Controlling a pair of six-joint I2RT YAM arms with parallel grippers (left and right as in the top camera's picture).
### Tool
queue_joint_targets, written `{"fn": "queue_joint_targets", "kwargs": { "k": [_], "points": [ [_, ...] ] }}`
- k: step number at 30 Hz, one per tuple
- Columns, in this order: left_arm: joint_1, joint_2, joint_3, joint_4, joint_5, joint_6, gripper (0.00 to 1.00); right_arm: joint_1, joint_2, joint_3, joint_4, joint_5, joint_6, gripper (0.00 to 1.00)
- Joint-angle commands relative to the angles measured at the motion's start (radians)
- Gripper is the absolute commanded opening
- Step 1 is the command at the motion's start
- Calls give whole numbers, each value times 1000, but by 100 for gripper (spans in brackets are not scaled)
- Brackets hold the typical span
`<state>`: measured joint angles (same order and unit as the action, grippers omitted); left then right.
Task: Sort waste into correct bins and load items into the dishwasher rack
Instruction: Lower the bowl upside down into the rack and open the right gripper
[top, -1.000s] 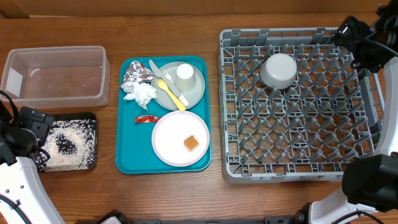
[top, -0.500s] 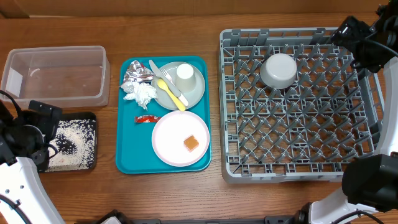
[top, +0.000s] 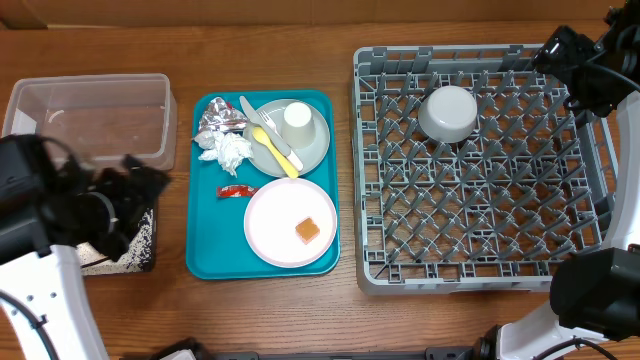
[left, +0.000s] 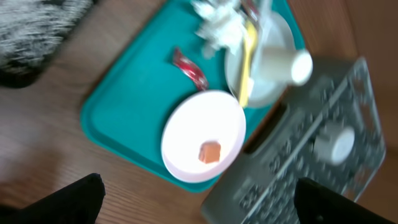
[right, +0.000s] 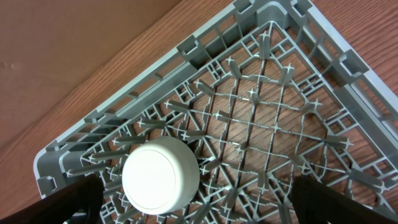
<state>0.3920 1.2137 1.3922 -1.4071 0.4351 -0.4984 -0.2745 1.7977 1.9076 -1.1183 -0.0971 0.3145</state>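
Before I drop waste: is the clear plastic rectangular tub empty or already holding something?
Empty: overhead, only its bare see-through floor shows inside the clear plastic rectangular tub.

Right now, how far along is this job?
Done: small white bowl upside down in the dishwasher rack; rice in the black tray. In hand: nothing, left gripper and right gripper open. Left: foil ball, napkin, red packet, orange cube, white plate, grey plate, cup and fork on the teal tray.

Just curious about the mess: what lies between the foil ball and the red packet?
A crumpled white napkin, on the teal tray, clearest in the overhead view.
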Motion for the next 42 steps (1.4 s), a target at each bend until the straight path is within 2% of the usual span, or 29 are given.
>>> {"fn": "queue_joint_targets", "kwargs": {
  "k": [1, 7, 10, 16, 23, 33, 42],
  "points": [
    [-141, 2, 18, 22, 18, 77, 100, -1, -34, 11, 3, 10, 4, 100],
    [-424, 3, 18, 82, -151, 47, 100, -1, -34, 11, 3, 10, 4, 100],
    [-523, 4, 18, 117, -233, 22, 100, -1, -34, 11, 3, 10, 4, 100],
    [-631, 9, 17, 129, -172, 19, 100, -1, -34, 11, 3, 10, 4, 100],
    [-763, 113, 4, 124, -213, 20, 100, -1, -34, 11, 3, 10, 4, 100],
    [-759, 391, -11, 13, -415, -8, 100, -1, -34, 11, 3, 10, 4, 100],
    [-743, 520, -37, 57, -428, 5, 100, -1, -34, 11, 3, 10, 4, 100]
  ]
}}
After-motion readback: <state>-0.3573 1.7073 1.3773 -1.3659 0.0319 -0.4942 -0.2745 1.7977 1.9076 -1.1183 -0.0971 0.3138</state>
